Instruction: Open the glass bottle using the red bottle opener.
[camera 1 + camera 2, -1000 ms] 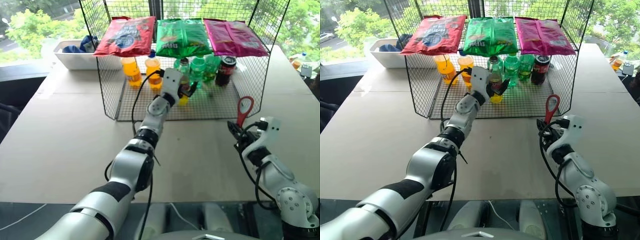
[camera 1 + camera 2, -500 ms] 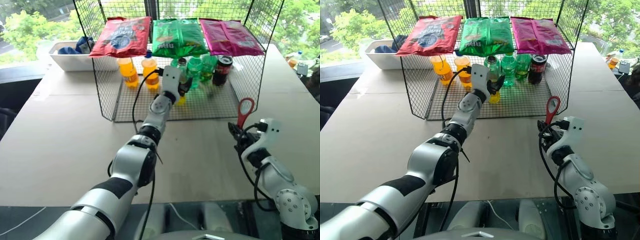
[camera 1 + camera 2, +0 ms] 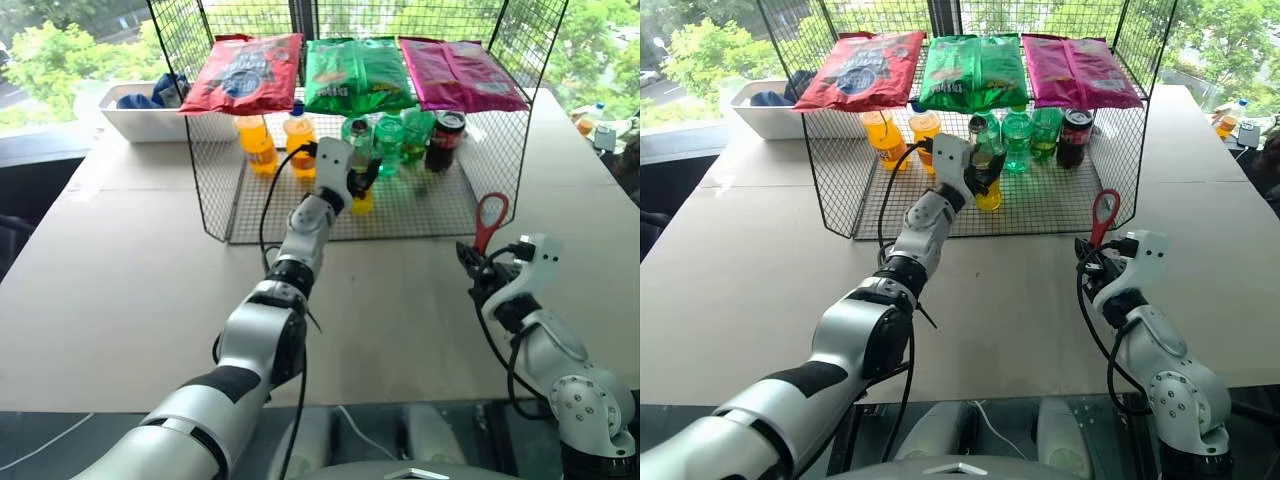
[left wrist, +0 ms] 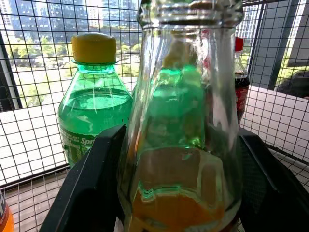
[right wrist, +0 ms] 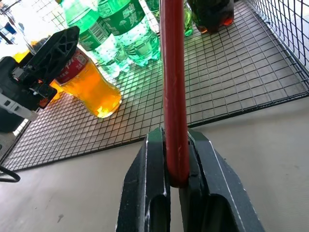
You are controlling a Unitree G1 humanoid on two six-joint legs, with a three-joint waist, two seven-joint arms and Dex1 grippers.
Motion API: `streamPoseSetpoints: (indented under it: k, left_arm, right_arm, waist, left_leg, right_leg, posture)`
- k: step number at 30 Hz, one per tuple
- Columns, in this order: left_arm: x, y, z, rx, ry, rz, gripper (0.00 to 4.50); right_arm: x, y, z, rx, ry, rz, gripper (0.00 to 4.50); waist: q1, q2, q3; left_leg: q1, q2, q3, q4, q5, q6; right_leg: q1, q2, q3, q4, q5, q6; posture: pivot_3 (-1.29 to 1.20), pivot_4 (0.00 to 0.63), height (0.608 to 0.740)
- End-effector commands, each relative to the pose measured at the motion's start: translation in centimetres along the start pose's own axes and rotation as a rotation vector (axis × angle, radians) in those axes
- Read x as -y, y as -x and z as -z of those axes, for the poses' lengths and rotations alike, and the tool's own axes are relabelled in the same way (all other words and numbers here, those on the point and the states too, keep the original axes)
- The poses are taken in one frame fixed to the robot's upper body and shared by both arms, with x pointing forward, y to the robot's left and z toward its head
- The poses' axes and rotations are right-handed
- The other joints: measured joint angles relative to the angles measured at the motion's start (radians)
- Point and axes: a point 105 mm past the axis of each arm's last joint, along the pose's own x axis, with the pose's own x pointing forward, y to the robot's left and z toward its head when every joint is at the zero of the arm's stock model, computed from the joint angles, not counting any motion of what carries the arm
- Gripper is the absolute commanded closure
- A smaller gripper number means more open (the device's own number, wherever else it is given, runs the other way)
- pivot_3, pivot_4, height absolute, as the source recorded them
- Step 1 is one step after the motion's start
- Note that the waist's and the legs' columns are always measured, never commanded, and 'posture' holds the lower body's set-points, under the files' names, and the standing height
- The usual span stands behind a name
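Left hand (image 3: 978, 172) clamped on the glass bottle (image 3: 361, 170), fingers (image 4: 91, 183) either side of its shoulder, inside the wire rack (image 3: 215, 130) beside the green bottles (image 3: 1017, 135). Right hand (image 3: 472, 262) pinches the red bottle opener (image 3: 489, 219) upright over the bench (image 3: 120, 270). Glass looks slick, rigid and breakable; I'd grip the body low and firmly.

We see the bottle (image 3: 987, 175) upright on the wire rack, yellow-orange drink low inside; the red opener (image 3: 489, 220) stands upright, ring uppermost.
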Motion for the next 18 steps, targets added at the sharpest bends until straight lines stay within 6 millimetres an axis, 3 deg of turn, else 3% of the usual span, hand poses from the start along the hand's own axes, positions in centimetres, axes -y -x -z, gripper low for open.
streamPoseSetpoints:
  k: [1, 6, 12, 18]
  left_arm:
    - [1.8, -0.1, -3.8, 0.121, -0.026, 0.158, 2.08]
    - [4.0, 4.0, -5.6, 0.126, 0.033, 0.389, 2.08]
    - [4.2, 7.5, -6.6, 0.048, 0.051, 0.493, 2.08]
    - [4.4, 9.7, -4.8, -0.031, 0.036, 0.505, 2.08]
  right_arm:
    - [-0.7, 0.1, -1.0, 0.045, 0.011, -0.028, 4.5]
    - [-0.5, 0.1, -1.2, 0.048, 0.012, -0.024, 4.5]
    - [-0.4, 0.0, -1.2, 0.046, 0.011, -0.025, 4.5]
    - [-0.5, -0.3, -1.1, 0.04, 0.01, -0.035, 4.5]
  waist:
    - [0.0, 0.0, 0.0]
    - [-0.009, 0.0, 0.0]
    - [-0.009, 0.0, 0.0]
    - [-0.001, 0.001, 0.0]
  left_leg:
    - [0.0, 0.0, 0.0, 0.0, 0.0, 0.0]
    - [-0.001, 0.002, 0.0, 0.0, 0.0, 0.0]
    - [0.001, 0.004, 0.0, -0.001, 0.0, 0.0]
    - [0.001, 0.004, 0.001, -0.001, 0.0, 0.0]
  right_leg:
    - [0.0, 0.0, 0.0, 0.0, 0.0, 0.0]
    - [-0.001, 0.0, 0.001, 0.001, 0.0, 0.0]
    - [0.0, 0.001, 0.001, 0.001, 0.0, 0.0]
    - [0.0, 0.001, 0.001, 0.001, 0.0, 0.0]
  posture:
    - [0.0, 0.15, 0.74]
    - [0.0, 0.15, 0.74]
    - [0.0, 0.15, 0.74]
    - [0.0, 0.15, 0.74]
